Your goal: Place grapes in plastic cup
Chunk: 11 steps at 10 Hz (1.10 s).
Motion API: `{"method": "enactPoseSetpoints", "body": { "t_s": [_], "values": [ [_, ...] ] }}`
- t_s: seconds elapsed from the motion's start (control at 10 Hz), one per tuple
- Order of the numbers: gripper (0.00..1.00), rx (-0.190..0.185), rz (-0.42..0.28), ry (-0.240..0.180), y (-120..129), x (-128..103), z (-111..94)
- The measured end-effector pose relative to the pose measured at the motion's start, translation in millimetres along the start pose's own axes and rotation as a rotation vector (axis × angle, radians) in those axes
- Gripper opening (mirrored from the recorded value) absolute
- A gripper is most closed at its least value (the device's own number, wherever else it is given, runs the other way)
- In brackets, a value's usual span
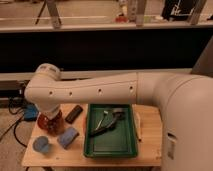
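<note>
My white arm (100, 90) reaches across the wooden surface (150, 145), its elbow bent over the left end, where my claw (50, 121) hangs high over the red-orange bowl (51, 125). The arm hides the claw, which is shut, so I cannot tell whether it is holding anything thin. The plastic cup (42, 145) stands near the front left corner, beside a flat blue block (68, 137). A green tray (110, 131) with utensils fills the middle. The grapes are hidden.
</note>
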Motion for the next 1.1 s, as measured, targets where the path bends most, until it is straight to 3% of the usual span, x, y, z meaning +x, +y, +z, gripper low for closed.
{"method": "enactPoseSetpoints", "body": {
  "t_s": [0.5,1.1],
  "values": [
    [0.0,0.046,-0.083,-0.01,-3.5,-18.4,-3.1],
    [0.0,0.061,-0.157,-0.026,-8.0,-36.7,-1.4]
  ]
}}
